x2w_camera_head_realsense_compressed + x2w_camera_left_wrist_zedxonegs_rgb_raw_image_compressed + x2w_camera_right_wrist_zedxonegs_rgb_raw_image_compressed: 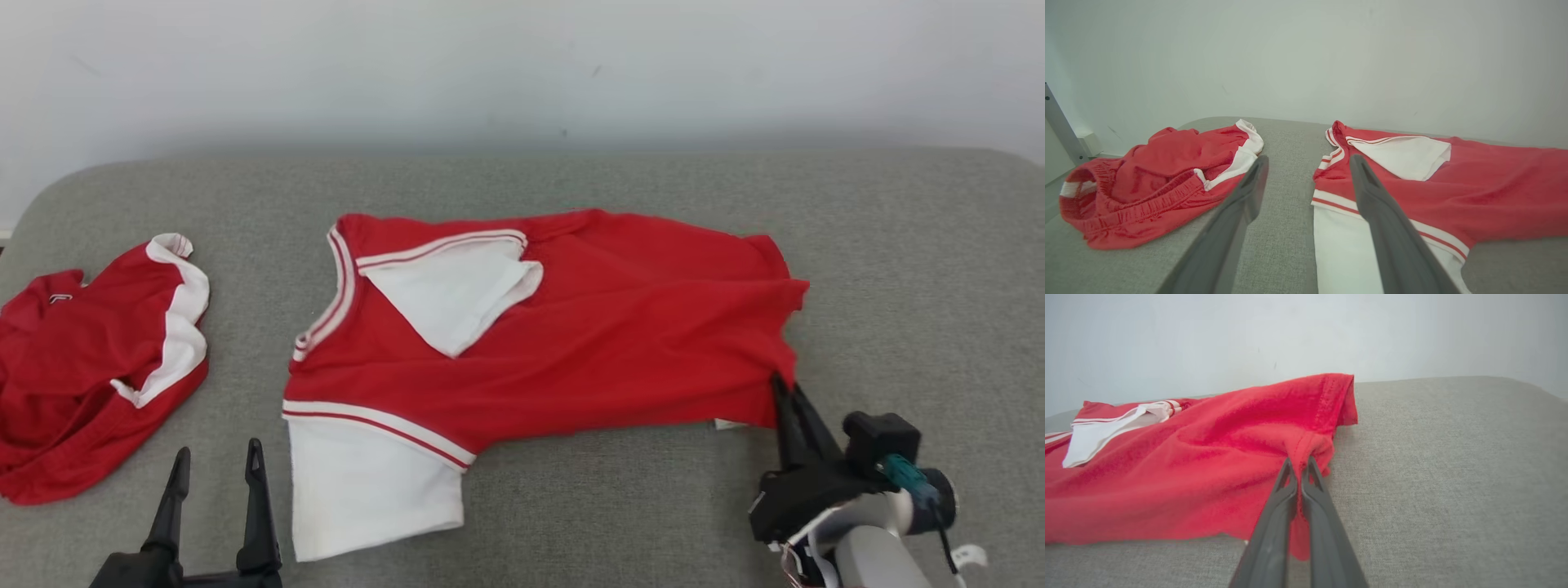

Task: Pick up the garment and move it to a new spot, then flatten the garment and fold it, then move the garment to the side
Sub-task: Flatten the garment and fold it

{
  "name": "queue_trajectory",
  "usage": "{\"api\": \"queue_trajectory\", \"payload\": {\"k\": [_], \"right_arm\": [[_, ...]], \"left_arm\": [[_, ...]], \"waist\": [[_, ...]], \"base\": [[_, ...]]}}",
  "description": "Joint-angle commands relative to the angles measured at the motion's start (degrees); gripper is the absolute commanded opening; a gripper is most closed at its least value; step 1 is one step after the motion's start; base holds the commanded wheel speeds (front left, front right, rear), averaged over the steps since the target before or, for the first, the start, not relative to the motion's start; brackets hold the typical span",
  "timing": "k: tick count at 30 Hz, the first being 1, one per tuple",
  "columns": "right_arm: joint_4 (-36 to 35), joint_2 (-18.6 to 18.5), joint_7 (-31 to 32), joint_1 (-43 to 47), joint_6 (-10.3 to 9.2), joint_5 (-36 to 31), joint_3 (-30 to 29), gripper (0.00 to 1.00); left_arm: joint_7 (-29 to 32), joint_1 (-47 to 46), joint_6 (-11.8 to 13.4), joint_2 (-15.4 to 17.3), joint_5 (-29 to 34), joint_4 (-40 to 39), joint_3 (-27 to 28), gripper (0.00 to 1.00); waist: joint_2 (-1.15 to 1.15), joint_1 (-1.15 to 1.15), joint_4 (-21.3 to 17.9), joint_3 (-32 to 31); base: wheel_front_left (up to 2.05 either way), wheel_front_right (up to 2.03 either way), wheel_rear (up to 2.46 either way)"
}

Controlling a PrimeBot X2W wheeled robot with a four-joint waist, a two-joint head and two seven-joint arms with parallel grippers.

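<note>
the right gripper (781, 385) is pinched tight on the hem corner of the red jersey (588, 327), which spreads ahead and left of it, probably so it can be tugged flat. the left gripper (216, 461) hangs with its jaws apart, the white sleeve (367, 490) just to its right.

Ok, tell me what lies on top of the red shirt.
One white sleeve lies folded onto the red shirt. The cloth beneath that sleeve is covered.
</note>
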Motion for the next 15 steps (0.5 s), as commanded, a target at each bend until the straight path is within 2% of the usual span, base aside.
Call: {"api": "queue_trajectory", "payload": {"k": [1,7,14,15], "right_arm": [[-1.1,-0.4,-0.1,1.3,-0.13,0.6,-0.2,0.00],[-9.6,-2.3,-0.1,9.2,-0.13,3.3,-0.5,0.00],[-13.1,-4.1,3.4,15.3,-0.13,8.7,-0.1,0.00],[-13.1,-4.2,3.7,15.4,-0.13,9.3,-0.2,0.12]], "left_arm": [[-0.2,0.7,0.3,-0.1,-0.2,0.2,0.0,1.00],[-0.2,1.7,0.6,-0.1,-1.1,0.3,-0.1,1.00],[-0.2,1.4,0.7,-0.1,-1.8,0.4,-0.2,1.00],[-0.2,1.2,0.7,-0.1,-1.7,0.5,-0.2,1.00]], "waist": [[0.00,-0.01,-0.8,-0.7],[0.00,-0.01,-3.0,-1.2],[0.00,-0.01,-4.4,-0.3],[0.00,-0.01,-4.5,-0.2]], "base": [[0.00,0.00,0.00],[0.00,0.00,0.00],[0.00,0.00,0.00],[0.00,0.00,0.00]]}}
